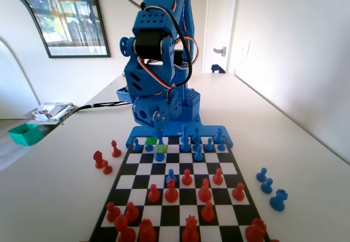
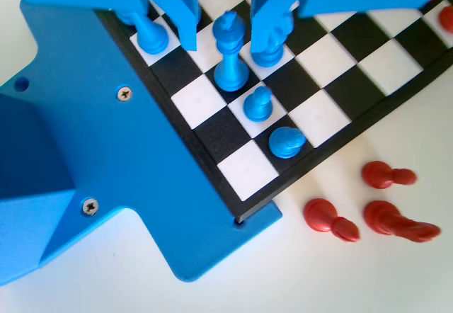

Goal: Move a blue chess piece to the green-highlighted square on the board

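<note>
Between the spread jaws of the gripper (image 2: 225, 23) stands the blue chess piece (image 2: 230, 54) — upright, ungripped — on the board (image 2: 333, 125).

Glossy smooth plastic blue chess piece (image 2: 230, 51); the board (image 2: 322, 118) looks satin; the desk (image 2: 340, 277) is matt white.

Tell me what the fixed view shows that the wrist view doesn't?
Fixed view: the green square, rows of red pieces at the near end, and three blue pieces off the board on the right.
Wrist view: the hand open, with a jaw on each side of a tall blue piece and a gap showing on each side.
Both: the board and three red strays on the table beside it.
</note>
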`<state>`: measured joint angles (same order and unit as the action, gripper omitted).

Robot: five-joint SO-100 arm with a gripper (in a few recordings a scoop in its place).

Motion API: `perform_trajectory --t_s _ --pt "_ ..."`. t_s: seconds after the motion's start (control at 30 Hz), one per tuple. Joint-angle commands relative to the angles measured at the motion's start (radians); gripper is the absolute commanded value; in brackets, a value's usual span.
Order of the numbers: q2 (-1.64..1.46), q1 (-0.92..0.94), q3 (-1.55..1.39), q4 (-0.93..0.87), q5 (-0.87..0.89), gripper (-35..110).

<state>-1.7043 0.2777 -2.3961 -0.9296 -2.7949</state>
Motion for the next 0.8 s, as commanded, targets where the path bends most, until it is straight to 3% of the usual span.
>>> perform_trajectory --t_s 0.0,0.77 --pt "-0.003 0.015 0.026 0.005 -0.006 14" --pt "0.003 0.008 -0.077 0.164 -0.005 8"
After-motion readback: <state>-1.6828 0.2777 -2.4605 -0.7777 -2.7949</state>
